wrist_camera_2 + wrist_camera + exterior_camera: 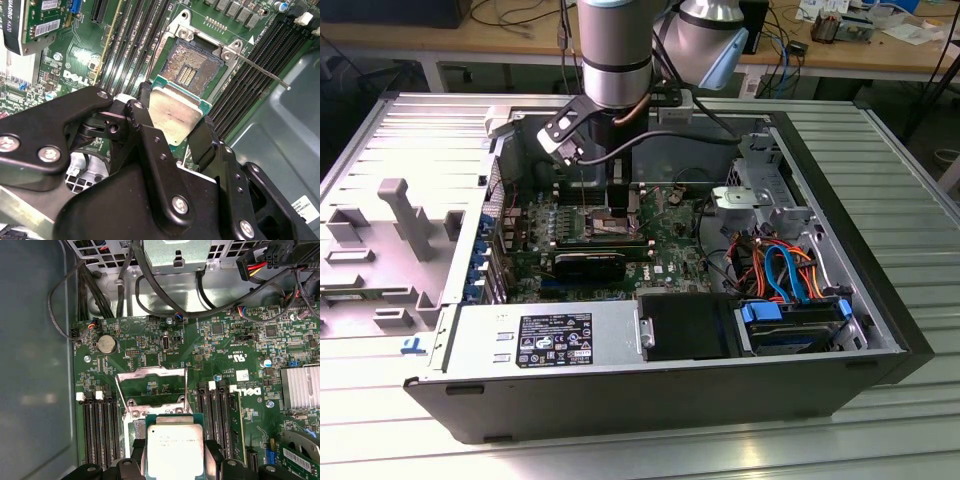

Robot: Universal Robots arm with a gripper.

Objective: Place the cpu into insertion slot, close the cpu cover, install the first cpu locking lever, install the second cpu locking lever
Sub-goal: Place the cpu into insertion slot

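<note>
My gripper (172, 114) is shut on the cpu (175, 112), a flat square chip with a dull silver top, one black finger (141, 102) on each of two opposite edges. The chip hangs just above one side of the insertion slot (194, 67), whose bare contact field is exposed. In the first wrist view the cpu (175, 450) sits between the fingers (214, 455), and the cpu cover (152, 374) stands swung up, open, beyond the slot. A thin locking lever (265, 75) sticks out free beside the slot. In the exterior view the arm reaches down into the case over the slot (605, 222).
Long black memory slots (127, 40) flank the socket on both sides. A black card (588, 265) lies across the board, and a finned heatsink (300, 387) stands nearby. Cables (775, 265), a drive cage (760, 190) and the power supply (550, 335) line the open case walls.
</note>
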